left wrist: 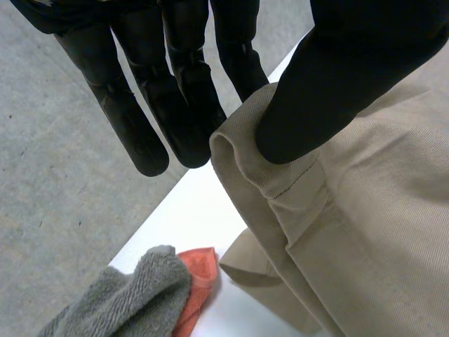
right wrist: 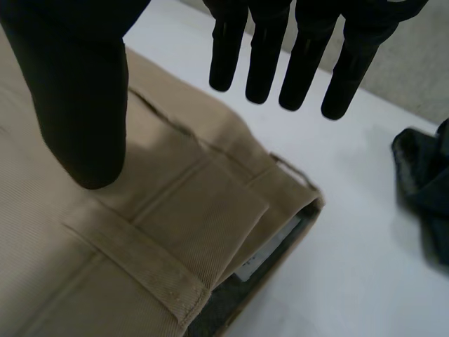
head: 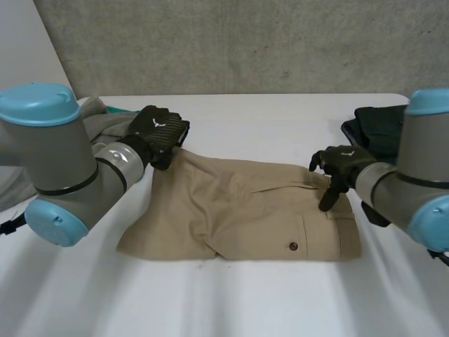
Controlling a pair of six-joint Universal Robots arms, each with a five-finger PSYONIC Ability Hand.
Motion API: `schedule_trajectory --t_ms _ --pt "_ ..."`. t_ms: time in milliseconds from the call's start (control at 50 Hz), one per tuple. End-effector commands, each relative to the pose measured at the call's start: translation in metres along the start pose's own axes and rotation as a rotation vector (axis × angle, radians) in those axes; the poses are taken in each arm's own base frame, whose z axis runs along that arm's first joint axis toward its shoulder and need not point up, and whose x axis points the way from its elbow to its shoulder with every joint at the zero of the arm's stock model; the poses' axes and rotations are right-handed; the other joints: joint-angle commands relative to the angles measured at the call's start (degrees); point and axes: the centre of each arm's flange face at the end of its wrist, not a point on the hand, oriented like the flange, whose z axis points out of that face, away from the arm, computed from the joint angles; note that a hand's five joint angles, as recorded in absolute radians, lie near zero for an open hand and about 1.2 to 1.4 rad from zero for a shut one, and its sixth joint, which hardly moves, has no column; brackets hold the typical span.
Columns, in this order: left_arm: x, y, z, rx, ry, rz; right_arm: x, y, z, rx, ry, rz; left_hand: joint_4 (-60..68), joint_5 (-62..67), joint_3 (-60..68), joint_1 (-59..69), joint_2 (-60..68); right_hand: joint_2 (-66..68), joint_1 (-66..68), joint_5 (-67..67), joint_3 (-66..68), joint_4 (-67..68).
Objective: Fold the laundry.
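Folded khaki trousers [head: 238,210] lie flat in the middle of the white table [head: 245,302], waistband and a buttoned pocket toward the right. My left hand [head: 158,132] is at their far left corner. In the left wrist view its thumb [left wrist: 337,77] presses the hem of the trousers [left wrist: 379,232] against the fingers [left wrist: 189,105], lifting that edge a little. My right hand [head: 337,165] hovers just above the waistband end. There its fingers [right wrist: 266,56] are straight and spread from the thumb, above the belt loops of the trousers [right wrist: 175,210], holding nothing.
A dark garment [head: 375,126] is heaped at the far right of the table, beside my right hand [right wrist: 428,175]. A grey towel [left wrist: 126,298] and a red cloth [left wrist: 196,281] lie at the far left, behind my left arm. A concrete wall stands behind the table.
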Motion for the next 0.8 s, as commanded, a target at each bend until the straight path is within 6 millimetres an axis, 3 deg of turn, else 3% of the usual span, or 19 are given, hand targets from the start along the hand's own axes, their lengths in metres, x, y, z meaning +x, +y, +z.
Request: schedule_trajectory --t_ms 20,100,260,420,500,520,540,580,660,740,800 --pt "0.006 -0.001 0.007 0.046 0.01 0.006 -0.004 0.014 0.037 -0.033 -0.015 0.037 11.0 12.2 11.5 14.6 11.2 52.4 52.0 51.9 52.1 52.0" --pt "0.005 0.002 0.019 0.07 -0.006 0.008 -0.003 -0.002 0.041 0.043 -0.02 0.058 11.0 12.2 11.5 14.6 11.2 52.5 52.1 52.0 52.2 52.1" --pt "-0.015 0.006 0.048 0.147 -0.131 -0.004 0.01 -0.035 0.038 0.266 0.102 0.019 11.0 12.2 11.5 14.6 11.2 52.5 52.1 52.0 52.2 52.1" --pt "-0.019 0.022 0.081 0.188 -0.169 -0.014 -0.005 -0.027 0.046 0.36 0.16 -0.087 11.0 12.2 11.5 14.6 11.2 52.5 52.1 52.0 52.2 52.1" --pt "-0.006 0.034 0.095 0.175 -0.142 -0.039 -0.008 -0.017 0.06 0.376 0.22 -0.129 11.0 12.2 11.5 14.6 11.2 52.5 52.1 52.0 52.2 52.1" --pt "0.001 0.036 0.098 0.172 -0.12 -0.047 -0.009 -0.015 0.063 0.376 0.249 -0.143 4.4 5.5 4.9 8.0 4.6 15.2 14.8 14.7 14.9 14.8" --pt "0.005 0.036 0.099 0.172 -0.106 -0.051 -0.009 -0.015 0.064 0.376 0.266 -0.149 -15.7 -14.5 -15.2 -12.1 -15.5 -11.2 -11.5 -11.7 -11.5 -11.5" --pt "0.014 0.034 0.096 0.156 -0.08 -0.052 -0.01 -0.017 0.064 0.381 0.291 -0.16 -59.0 -57.8 -58.5 -55.4 -58.8 -17.5 -17.9 -18.0 -17.8 -17.9" --pt "0.008 0.018 0.083 0.156 -0.097 -0.04 -0.007 -0.035 0.048 0.419 0.316 -0.167 -59.0 -57.8 -58.5 -55.4 -58.8 -17.5 -17.9 -18.0 -17.8 -17.9" --pt "-0.014 -0.003 0.061 0.188 -0.153 -0.045 0.002 -0.063 0.002 0.465 0.264 -0.195 -59.0 -57.8 -58.5 -55.4 -58.8 -17.5 -17.9 -18.0 -17.8 -17.9" --pt "-0.022 -0.014 0.04 0.199 -0.168 -0.071 0.004 -0.058 -0.024 0.398 0.191 -0.203 -59.0 -57.8 -58.5 -55.4 -58.8 -17.5 -17.9 -18.0 -17.8 -17.9"
